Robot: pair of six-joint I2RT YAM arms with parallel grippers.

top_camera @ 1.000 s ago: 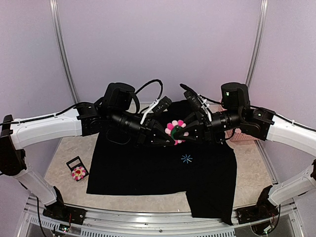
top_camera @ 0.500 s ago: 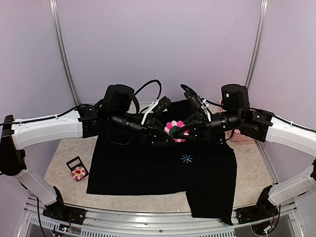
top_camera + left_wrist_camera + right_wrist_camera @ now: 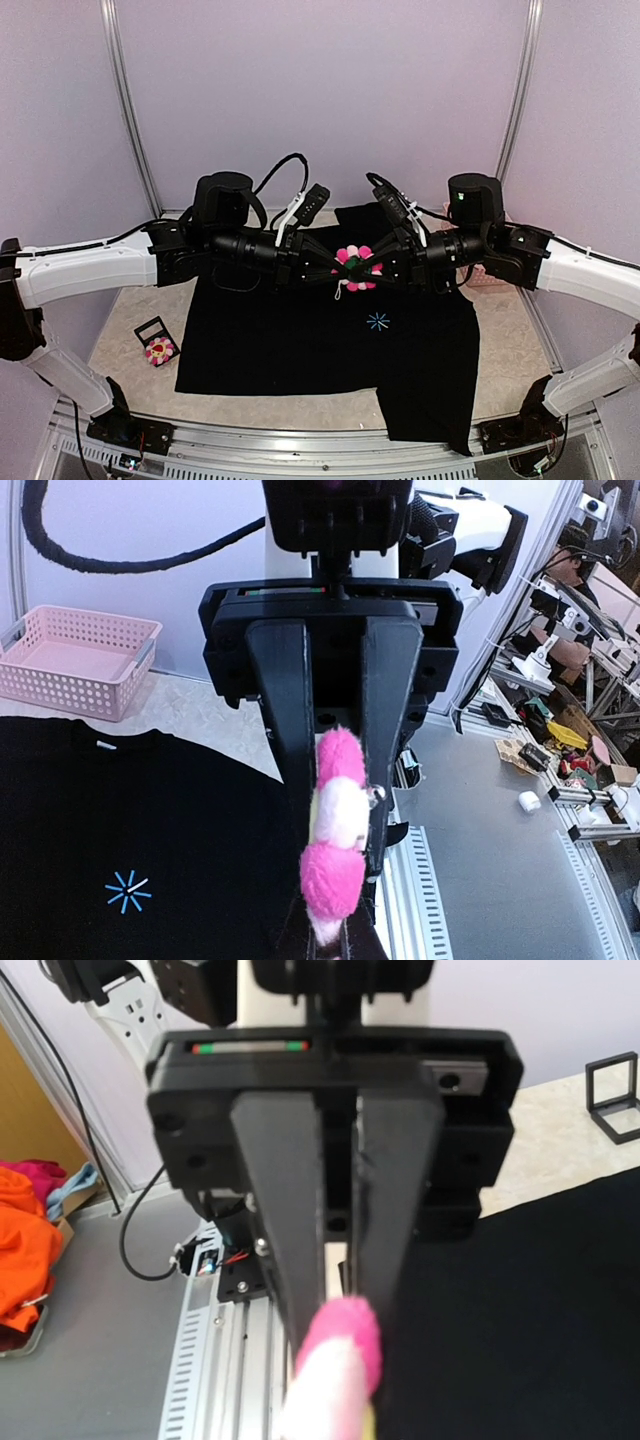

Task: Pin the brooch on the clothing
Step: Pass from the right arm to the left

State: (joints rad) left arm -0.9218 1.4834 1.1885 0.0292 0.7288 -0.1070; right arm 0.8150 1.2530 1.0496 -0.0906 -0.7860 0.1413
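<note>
Fingers [image 3: 283, 720] of the right gripper [image 3: 373, 267] clamp the brooch [image 3: 357, 262] edgewise in the air above the clothing [image 3: 270, 340], likely to expose its back. The left gripper [image 3: 334, 268] is pinched tight against it. We cannot tell whether it grips the pin.

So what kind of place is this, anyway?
Probably a robotics lab: two robot arms work inside an aluminium-framed booth, and the left wrist view shows cluttered workbenches beyond it.
</note>
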